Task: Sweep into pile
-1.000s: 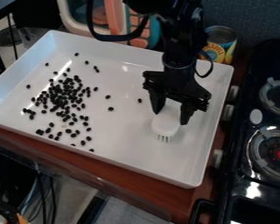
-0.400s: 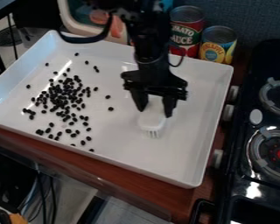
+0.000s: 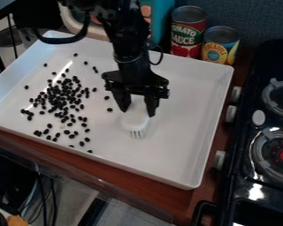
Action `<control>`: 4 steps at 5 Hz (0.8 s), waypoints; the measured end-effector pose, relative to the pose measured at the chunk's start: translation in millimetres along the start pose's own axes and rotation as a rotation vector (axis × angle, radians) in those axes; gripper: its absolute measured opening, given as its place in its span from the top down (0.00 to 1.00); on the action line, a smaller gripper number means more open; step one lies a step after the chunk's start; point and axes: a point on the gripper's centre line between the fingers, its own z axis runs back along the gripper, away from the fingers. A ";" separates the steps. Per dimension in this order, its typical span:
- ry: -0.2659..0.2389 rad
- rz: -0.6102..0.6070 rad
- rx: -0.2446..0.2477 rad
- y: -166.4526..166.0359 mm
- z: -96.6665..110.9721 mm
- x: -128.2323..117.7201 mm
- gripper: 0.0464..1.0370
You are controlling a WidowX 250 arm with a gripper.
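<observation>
Brush [image 3: 135, 121] nearer beans [image 3: 61, 102], well inside tray [image 3: 182, 137]

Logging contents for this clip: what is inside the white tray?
The white tray holds scattered black beans, thickest on the view's left, and a white brush held by the gripper. Whatever lies directly beneath the brush is covered.

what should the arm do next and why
Probably ease the white brush left across the tray, since the gripper holds it just right of the stray black beans, with the main cluster beyond.
</observation>
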 end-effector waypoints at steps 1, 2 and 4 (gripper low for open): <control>-0.004 0.026 0.003 11.8 1.1 1.5 0.33; -0.014 0.068 0.008 28.7 1.3 9.8 0.33; -0.016 0.129 0.040 59.1 2.0 17.0 0.33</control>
